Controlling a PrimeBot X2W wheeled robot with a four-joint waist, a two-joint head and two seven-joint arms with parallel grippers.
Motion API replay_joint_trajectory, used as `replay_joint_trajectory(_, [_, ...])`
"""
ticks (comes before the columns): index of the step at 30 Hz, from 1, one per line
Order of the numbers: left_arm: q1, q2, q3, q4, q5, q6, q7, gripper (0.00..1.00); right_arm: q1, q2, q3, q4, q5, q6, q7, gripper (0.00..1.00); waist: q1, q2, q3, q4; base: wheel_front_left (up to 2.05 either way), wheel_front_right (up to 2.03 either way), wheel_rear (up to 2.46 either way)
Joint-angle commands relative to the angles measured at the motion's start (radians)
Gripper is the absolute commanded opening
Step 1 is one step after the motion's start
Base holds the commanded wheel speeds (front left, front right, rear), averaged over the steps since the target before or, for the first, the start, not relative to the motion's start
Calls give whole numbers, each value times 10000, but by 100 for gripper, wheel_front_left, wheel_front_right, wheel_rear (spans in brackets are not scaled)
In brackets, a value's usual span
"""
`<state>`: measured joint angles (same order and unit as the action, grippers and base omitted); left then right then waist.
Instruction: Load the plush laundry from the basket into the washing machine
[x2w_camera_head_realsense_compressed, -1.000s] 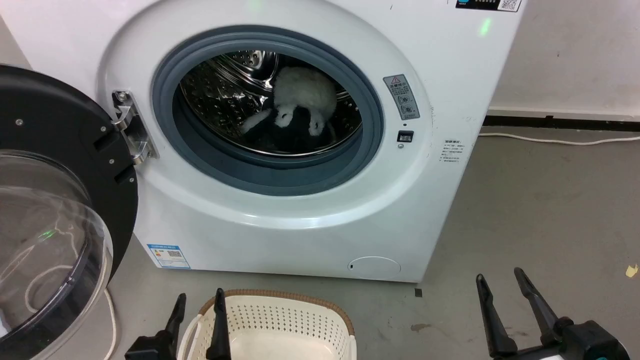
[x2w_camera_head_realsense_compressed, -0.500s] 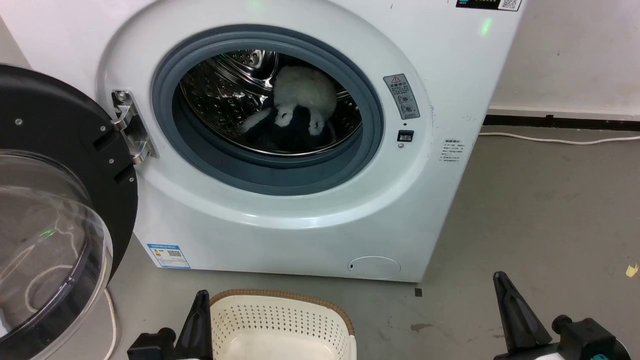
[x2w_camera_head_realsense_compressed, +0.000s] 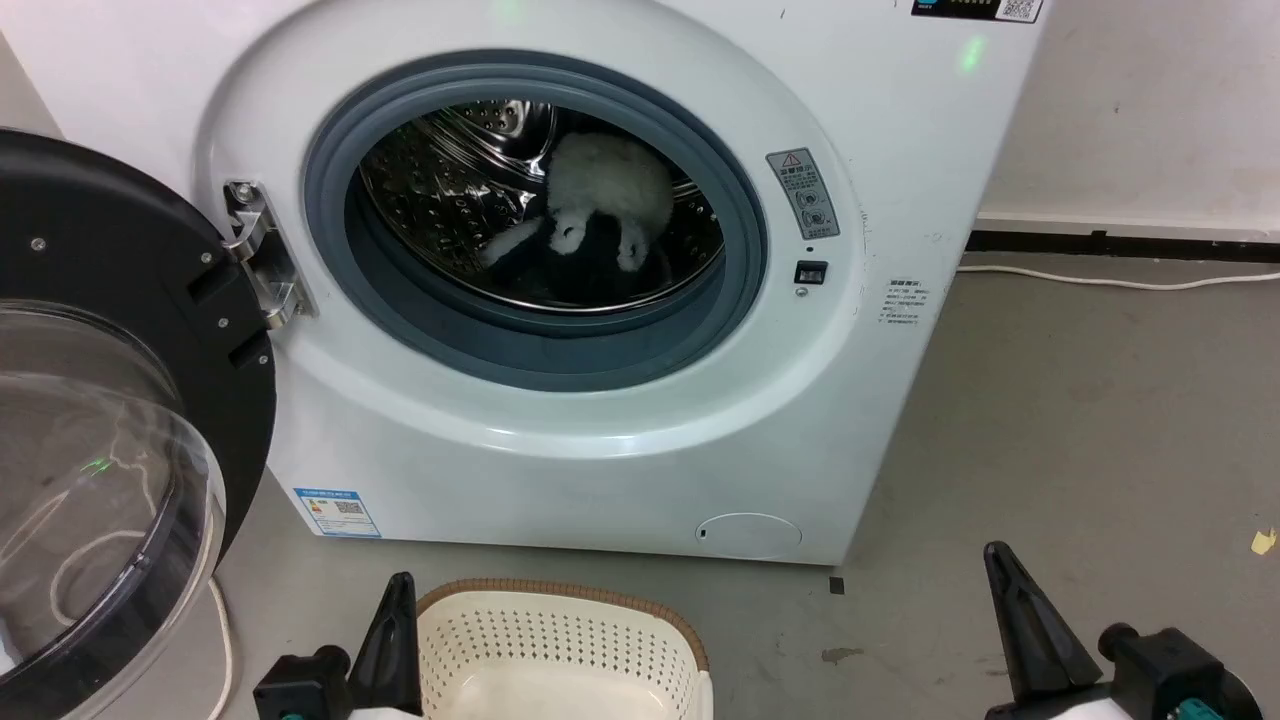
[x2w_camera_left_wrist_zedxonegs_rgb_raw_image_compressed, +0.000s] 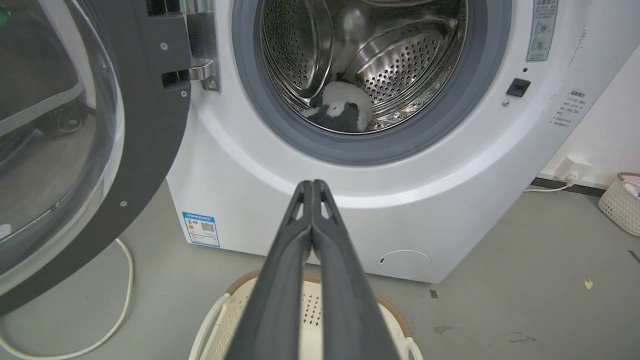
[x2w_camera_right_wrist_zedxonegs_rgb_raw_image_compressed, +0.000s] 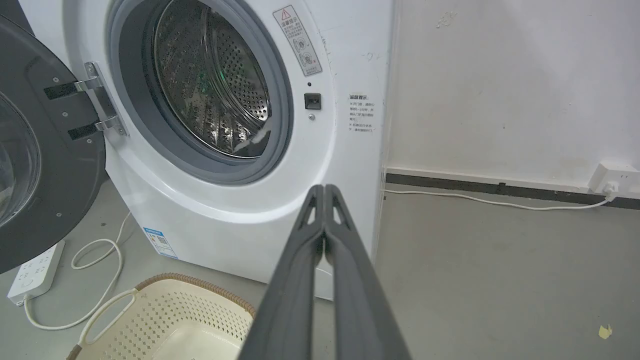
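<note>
The plush laundry (x2w_camera_head_realsense_compressed: 607, 205), fluffy white with black parts, lies inside the steel drum of the washing machine (x2w_camera_head_realsense_compressed: 600, 430); it appears low in the drum (x2w_camera_left_wrist_zedxonegs_rgb_raw_image_compressed: 340, 105) in the left wrist view. The washer's black-rimmed clear door (x2w_camera_head_realsense_compressed: 110, 420) hangs wide open at the left. The cream basket (x2w_camera_head_realsense_compressed: 560, 650) with its brown woven rim stands on the floor before the washer, and what shows of its inside holds nothing. My left gripper (x2w_camera_head_realsense_compressed: 400, 590) is shut with nothing in it, at the basket's left edge. My right gripper (x2w_camera_head_realsense_compressed: 995, 555) is shut and empty, over the floor right of the basket.
A white cable (x2w_camera_head_realsense_compressed: 1110, 282) runs along the wall's dark baseboard at the right. A power strip (x2w_camera_right_wrist_zedxonegs_rgb_raw_image_compressed: 35, 270) and looped cord lie on the floor under the open door. A second small basket (x2w_camera_left_wrist_zedxonegs_rgb_raw_image_compressed: 622, 202) stands by the wall. Grey floor (x2w_camera_head_realsense_compressed: 1080, 430) stretches right of the washer.
Both grippers have gone from open to shut, each pair of fingers coming together with nothing between them. The plush and the basket have stayed where they were.
</note>
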<state>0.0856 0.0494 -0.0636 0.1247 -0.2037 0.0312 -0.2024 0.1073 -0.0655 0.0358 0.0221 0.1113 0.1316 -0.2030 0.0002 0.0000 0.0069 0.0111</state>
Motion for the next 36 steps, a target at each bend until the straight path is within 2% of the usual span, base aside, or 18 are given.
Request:
replay_joint_trajectory(1, [-142,2,32,-87,120,-42,54,0,-194,26,-38,-42,-91,-2,52,0,-1,0,-1,-1,0,0,0])
replay_joint_trajectory(36, [-401,4,251,-508,816,-140,769,0,-513,72,-154,-107,-462,-5,770,0,-1,0,-26,-41,0,0,0])
